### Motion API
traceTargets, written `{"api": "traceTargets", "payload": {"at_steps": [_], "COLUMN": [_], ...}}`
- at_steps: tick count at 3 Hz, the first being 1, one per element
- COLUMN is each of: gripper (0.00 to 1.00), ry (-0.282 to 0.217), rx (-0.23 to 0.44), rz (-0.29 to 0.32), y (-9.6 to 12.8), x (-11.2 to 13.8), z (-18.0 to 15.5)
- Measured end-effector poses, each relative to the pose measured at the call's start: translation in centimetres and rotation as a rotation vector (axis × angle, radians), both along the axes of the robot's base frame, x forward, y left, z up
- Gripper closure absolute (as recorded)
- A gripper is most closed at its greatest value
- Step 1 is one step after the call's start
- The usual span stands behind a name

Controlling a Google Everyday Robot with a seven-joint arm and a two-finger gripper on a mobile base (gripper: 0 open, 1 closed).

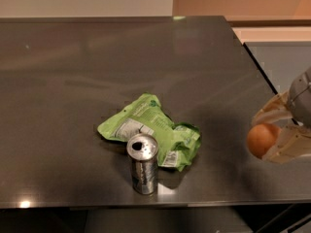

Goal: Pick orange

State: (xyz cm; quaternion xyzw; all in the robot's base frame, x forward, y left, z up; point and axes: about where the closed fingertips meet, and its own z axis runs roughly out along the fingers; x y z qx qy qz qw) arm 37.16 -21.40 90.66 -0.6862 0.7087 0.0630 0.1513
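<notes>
Robot claw (261, 139) clamps the orange (259, 142)

Seen from the one camera, its two pale fingers (287, 147) close on either side of the fruit, low at the right edge of the dark table (73, 81). Well apart to the left, a silver can (143, 166) stands upright just in front of a crumpled green bag (146, 127)

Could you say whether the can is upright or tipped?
Upright: the can stands on its base, opening up. The gripper is at the orange, far right.
</notes>
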Motion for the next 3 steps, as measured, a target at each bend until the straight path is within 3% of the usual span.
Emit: {"api": "traceTargets", "payload": {"at_steps": [2,3], "gripper": [1.0,1.0], "ry": [-0.078,-0.12], "rx": [0.002,0.035], "rz": [-0.015,-0.024], "y": [-1.1,-1.3], "x": [2.4,2.8], "z": [6.7,8.3]}}
